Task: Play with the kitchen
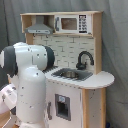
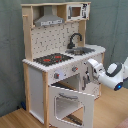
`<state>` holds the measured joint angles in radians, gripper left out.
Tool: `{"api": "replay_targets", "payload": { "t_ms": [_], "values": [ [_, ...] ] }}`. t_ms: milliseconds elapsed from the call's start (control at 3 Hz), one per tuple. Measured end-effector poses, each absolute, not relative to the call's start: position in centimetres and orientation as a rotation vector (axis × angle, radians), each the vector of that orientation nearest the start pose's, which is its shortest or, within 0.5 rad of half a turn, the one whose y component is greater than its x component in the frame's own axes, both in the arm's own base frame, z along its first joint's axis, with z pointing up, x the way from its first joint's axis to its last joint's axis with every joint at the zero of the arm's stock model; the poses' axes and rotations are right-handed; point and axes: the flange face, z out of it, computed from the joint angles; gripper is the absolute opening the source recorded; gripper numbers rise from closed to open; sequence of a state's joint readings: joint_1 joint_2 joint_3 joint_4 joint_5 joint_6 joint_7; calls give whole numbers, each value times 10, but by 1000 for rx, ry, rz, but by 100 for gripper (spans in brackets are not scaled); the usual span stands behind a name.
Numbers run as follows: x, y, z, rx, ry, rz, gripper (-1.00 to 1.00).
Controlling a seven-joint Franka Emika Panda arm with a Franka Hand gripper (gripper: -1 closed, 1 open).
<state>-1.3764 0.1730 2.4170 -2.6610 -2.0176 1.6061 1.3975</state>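
Note:
The kitchen (image 1: pixel 75 50) (image 2: pixel 47 45) is a tall white and light-wood toy. It has a grey hood (image 2: pixel 48 21), a black-red stovetop (image 2: pixel 50 59), a black faucet (image 2: pixel 75 39) over a sink (image 1: pixel 70 75), and knobs (image 2: pixel 57 76) on the front. Its windowed oven door (image 2: pixel 70 102) hangs open, swung outward to the side. In the second exterior view my gripper (image 2: pixel 86 77) is at the front panel, just right of the oven opening and below the counter edge. In the first exterior view my white arm (image 1: pixel 27 85) hides the gripper and the stove side.
A toy microwave (image 1: pixel 72 23) sits in the top shelf. A rounded counter end (image 1: pixel 102 79) sticks out beside the sink. Grey curtain hangs behind the kitchen, which stands on a wooden floor (image 2: pixel 20 117). The open oven door takes up the space in front of the cabinet.

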Motion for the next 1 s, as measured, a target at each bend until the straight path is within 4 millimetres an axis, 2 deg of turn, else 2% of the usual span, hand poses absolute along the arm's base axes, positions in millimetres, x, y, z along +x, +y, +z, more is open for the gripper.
{"api": "replay_targets", "payload": {
  "t_ms": [333,1000],
  "values": [
    [300,324,330,1489,756,1563,100],
    [307,342,321,1578,695,1692,100]
  ]
}}
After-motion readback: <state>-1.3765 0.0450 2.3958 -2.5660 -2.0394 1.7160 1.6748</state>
